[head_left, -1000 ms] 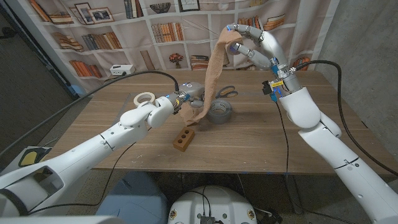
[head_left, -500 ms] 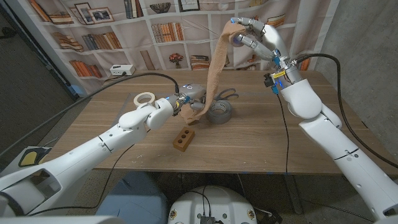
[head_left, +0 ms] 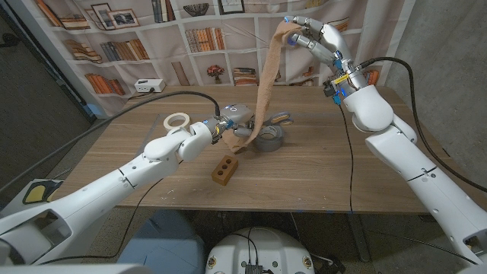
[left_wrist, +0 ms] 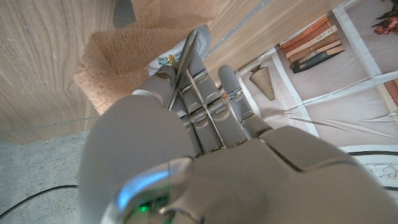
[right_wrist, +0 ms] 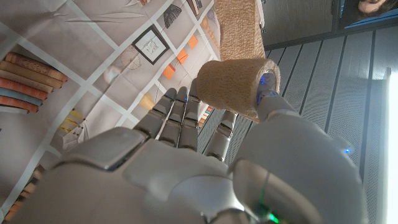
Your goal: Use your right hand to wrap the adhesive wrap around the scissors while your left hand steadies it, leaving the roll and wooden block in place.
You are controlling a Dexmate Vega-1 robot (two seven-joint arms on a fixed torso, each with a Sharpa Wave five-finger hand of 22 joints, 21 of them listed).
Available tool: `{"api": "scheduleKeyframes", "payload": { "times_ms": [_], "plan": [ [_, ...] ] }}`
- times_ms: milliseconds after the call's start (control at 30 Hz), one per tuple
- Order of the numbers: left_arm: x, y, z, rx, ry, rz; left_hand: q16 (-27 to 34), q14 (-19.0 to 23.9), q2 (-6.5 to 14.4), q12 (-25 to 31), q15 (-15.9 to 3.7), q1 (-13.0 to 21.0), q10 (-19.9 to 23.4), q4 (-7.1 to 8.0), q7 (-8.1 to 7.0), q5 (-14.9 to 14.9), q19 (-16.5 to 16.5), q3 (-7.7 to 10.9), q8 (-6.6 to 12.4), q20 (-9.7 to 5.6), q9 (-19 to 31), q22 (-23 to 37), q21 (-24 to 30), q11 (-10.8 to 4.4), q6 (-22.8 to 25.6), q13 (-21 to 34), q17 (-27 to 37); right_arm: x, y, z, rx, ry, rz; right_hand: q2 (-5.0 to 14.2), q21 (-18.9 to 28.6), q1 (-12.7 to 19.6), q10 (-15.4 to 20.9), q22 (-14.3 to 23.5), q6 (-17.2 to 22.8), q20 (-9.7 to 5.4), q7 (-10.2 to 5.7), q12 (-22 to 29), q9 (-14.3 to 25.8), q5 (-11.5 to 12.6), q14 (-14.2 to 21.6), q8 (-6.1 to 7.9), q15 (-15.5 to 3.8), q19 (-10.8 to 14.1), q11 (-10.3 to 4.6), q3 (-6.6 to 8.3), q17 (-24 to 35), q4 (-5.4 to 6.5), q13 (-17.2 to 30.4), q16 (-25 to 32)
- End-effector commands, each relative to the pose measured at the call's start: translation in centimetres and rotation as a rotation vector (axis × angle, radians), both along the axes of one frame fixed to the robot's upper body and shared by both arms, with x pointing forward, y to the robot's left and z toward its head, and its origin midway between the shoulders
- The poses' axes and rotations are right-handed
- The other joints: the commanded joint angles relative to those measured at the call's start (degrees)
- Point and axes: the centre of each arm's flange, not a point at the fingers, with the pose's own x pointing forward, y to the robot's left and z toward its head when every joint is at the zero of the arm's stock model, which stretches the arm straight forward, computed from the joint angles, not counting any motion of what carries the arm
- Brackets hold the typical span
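Tan adhesive wrap above scissors

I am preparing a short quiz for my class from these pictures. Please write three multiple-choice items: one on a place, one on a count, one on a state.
1. Where is the grey roll of duct tape?
A. on the wooden table, beside the scissors
B. in the right hand
C. on the floor

2. How many holes show in the small brown wooden block?
A. none
B. three
C. five

3. What is the right hand doing?
A. resting on the table
B. holding the tan adhesive wrap raised
C. hanging with nothing in it

Answers: 1 A, the tape lies by the handles; 2 B, three dark holes face the camera; 3 B, the strip hangs from it toward the left hand.
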Motion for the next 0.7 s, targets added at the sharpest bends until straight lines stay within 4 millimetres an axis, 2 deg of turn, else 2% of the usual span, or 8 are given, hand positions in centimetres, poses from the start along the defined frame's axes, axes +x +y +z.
{"api": "scheduleKeyframes", "payload": {
  "times_ms": [33,533,700],
  "plan": [
    [-0.9,-0.3,-0.3,0.008,-0.009,-0.025,-0.2,0.9,0.5,0.2,-0.83,0.1,0.5,0.08,0.07,0.4,-0.2,0.59,0.32,-0.13,0.2,-0.1,0.4,-0.18,0.3,0.4,0.1,2.9,-0.7,1.1,0.009,0.097,-0.028,10.03,0.1,9.5,16.4,0.1,2.4,0.18,1.94,0.2,0.3,0.1,-0.3,0.03,-10.97,0.0,-16.42,0.33,0.0,0.26,4.2,0.1],
    [-2.5,-0.6,-0.2,0.026,-0.048,-0.060,-0.3,0.8,0.4,0.0,-0.90,0.1,0.6,-0.01,0.05,0.3,-0.4,0.56,0.27,-0.25,0.3,-0.6,0.9,-0.17,0.3,0.5,0.2,7.8,-3.0,1.1,0.014,0.236,-0.092,10.00,0.0,9.3,16.2,0.1,2.1,0.34,1.82,0.0,0.3,0.0,-0.9,-0.27,-10.77,-0.5,-16.56,0.16,0.1,0.63,4.3,-0.1],
    [-2.4,-0.5,-0.3,0.032,-0.052,-0.049,-0.3,0.8,0.4,-0.1,-0.84,0.1,0.5,0.05,0.07,0.3,-0.5,0.57,0.19,-0.20,0.3,-0.8,1.0,-0.22,0.2,0.5,0.2,9.3,-4.2,0.6,0.026,0.281,-0.122,10.00,0.0,9.2,16.2,0.1,2.1,0.31,1.73,-0.1,0.3,0.0,-0.9,-0.33,-10.78,-0.5,-16.58,0.16,0.1,0.69,4.3,-0.1]
  ]
}}
